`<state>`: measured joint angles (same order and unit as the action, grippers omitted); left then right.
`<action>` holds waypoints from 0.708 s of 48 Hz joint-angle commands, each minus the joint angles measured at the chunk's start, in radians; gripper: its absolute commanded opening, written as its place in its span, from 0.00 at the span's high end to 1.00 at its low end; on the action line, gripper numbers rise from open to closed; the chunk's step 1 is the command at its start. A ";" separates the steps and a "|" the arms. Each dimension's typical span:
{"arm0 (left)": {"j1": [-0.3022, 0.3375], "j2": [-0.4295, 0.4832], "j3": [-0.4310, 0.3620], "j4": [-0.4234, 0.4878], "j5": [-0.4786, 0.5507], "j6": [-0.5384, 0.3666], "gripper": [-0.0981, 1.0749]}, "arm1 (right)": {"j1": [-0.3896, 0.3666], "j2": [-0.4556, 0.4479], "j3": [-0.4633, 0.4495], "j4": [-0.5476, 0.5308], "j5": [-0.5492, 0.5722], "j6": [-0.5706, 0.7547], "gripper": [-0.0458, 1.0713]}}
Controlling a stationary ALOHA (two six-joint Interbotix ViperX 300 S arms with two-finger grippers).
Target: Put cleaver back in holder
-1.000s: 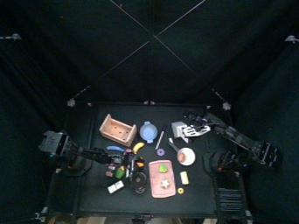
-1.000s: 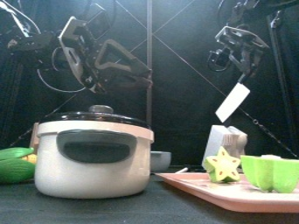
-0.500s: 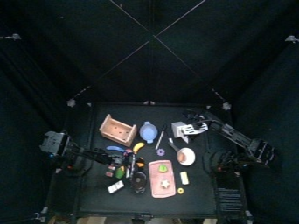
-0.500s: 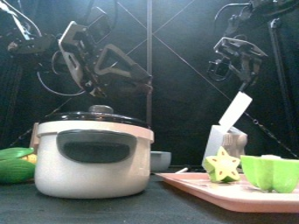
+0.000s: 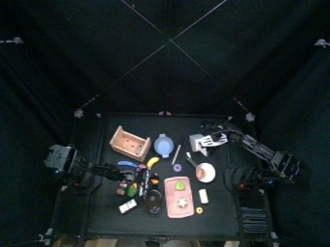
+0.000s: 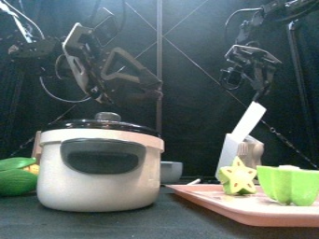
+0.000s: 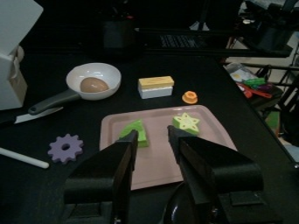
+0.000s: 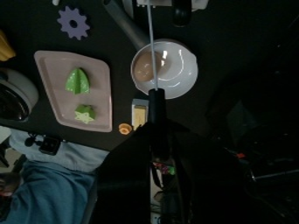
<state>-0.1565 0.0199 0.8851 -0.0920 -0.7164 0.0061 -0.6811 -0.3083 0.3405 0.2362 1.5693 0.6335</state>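
Above the surface's right edge, your right pincer (image 6: 253,67) clenched the cleaver (image 6: 251,119); over the last second its blade tip sank almost onto the holder (image 6: 241,152), so insertion looked close; your left pincer (image 7: 160,150) rested, released.

Open air above holder (image 6: 242,151), pot (image 6: 100,164) and pink tray (image 6: 249,200) crowding table front

Holder (image 6: 241,151) partly hidden behind the star-shaped piece (image 6: 236,176) and pink board (image 6: 237,202) in the front view, cleaver (image 6: 251,119) handle lost in the right gripper (image 6: 249,77), green item (image 6: 18,175) cut off by the edge, tabletop things too small to identify from above.
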 commanded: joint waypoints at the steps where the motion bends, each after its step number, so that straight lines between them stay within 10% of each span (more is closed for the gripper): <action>1: 0.003 -0.005 -0.015 0.002 -0.011 0.002 0.28 | -0.006 0.000 -0.034 0.008 0.000 -0.002 0.53; 34: 0.003 0.002 -0.012 0.003 -0.011 0.002 0.28 | -0.043 0.097 -0.098 0.009 0.067 -0.002 0.52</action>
<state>-0.1565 0.0261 0.8851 -0.0905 -0.7164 0.0061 -0.7148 -0.1979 0.2715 0.2470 1.6368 0.6335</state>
